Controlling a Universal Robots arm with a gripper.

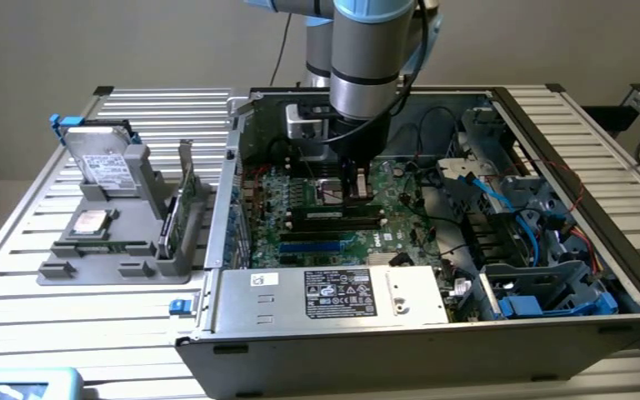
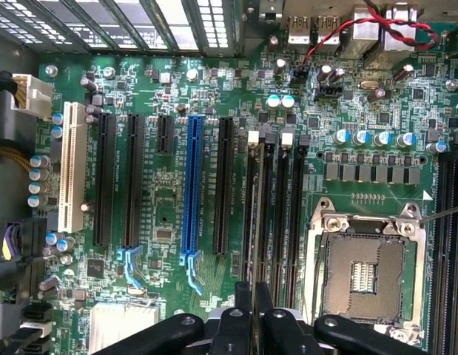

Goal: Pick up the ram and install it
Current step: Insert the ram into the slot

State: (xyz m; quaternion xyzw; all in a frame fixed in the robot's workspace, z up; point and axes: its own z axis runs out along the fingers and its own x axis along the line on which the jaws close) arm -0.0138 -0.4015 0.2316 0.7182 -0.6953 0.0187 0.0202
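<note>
Tool above motherboard slots, clear of case walls

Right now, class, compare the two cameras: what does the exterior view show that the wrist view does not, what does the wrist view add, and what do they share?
From the exterior view: the robot arm, the grey holder on that view's left carrying a hard drive and upright green boards, and the labelled power supply. From the wrist view: the open processor socket, a row of silver-topped capacitors and the white slot. In both: the motherboard, with the gripper over its long black slots.
</note>
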